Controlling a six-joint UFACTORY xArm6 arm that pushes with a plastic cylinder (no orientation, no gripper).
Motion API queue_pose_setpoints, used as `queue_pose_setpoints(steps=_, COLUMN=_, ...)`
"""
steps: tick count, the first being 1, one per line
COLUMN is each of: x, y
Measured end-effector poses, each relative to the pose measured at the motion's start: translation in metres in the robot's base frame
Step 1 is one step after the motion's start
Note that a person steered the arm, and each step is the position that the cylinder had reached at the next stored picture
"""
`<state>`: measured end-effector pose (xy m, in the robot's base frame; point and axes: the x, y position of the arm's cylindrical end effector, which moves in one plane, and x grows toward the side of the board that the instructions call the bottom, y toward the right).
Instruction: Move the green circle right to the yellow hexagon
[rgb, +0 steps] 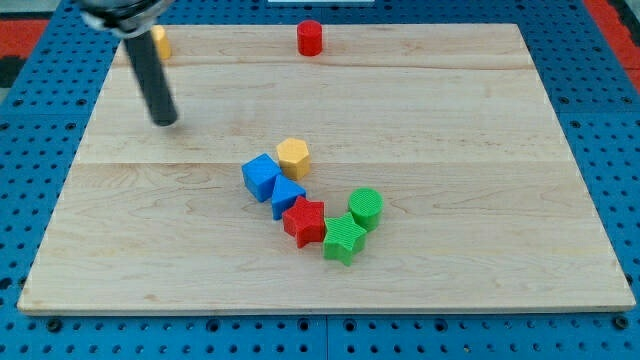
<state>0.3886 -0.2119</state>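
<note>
The green circle (366, 208) is a short green cylinder lying right of centre on the wooden board. The yellow hexagon (293, 157) lies up and to the left of it, touching a blue cube (260, 177). My tip (165, 121) is the lower end of a dark rod in the upper left of the board. It is far to the left of both blocks and touches none.
A second blue block (286, 194), a red star (304, 220) and a green star (343, 238) cluster between and below the two. A red cylinder (310, 38) stands at the top edge. A yellow block (159, 41) lies behind the rod at top left.
</note>
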Motion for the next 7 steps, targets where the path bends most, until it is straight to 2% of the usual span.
queue_pose_setpoints(steps=1, x=0.054, y=0.018)
queue_pose_setpoints(steps=2, x=0.141, y=0.046)
queue_pose_setpoints(steps=3, x=0.217, y=0.118)
queue_pose_setpoints(steps=4, x=0.230, y=0.150)
queue_pose_setpoints(steps=5, x=0.197, y=0.216)
queue_pose_setpoints(steps=6, x=0.204, y=0.249)
queue_pose_setpoints(steps=7, x=0.162, y=0.247)
